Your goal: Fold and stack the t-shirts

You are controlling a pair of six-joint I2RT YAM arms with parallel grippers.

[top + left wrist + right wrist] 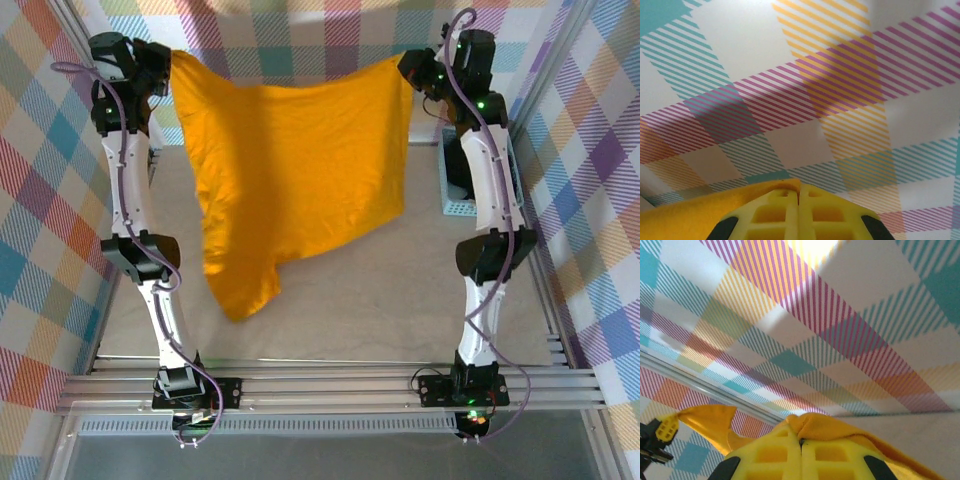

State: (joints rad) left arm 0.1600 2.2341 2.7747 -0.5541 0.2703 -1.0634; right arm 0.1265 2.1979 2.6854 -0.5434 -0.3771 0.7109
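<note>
A bright orange-yellow t-shirt (295,180) hangs spread in the air between both raised arms, its lower edge drooping toward the table at the left. My left gripper (163,62) is shut on the shirt's upper left corner. In the left wrist view the yellow fingers (765,215) press together, with cloth (685,215) running off to the left. My right gripper (412,68) is shut on the upper right corner. In the right wrist view, cloth (840,427) bunches over the closed fingertips (801,441). A black garment (457,180) lies in the basket, mostly hidden behind the right arm.
A light blue lattice basket (462,208) stands at the right edge of the table, behind my right forearm. Plaid curtain walls (40,180) enclose the sides and back. The beige tabletop (380,300) spreads below the hanging shirt.
</note>
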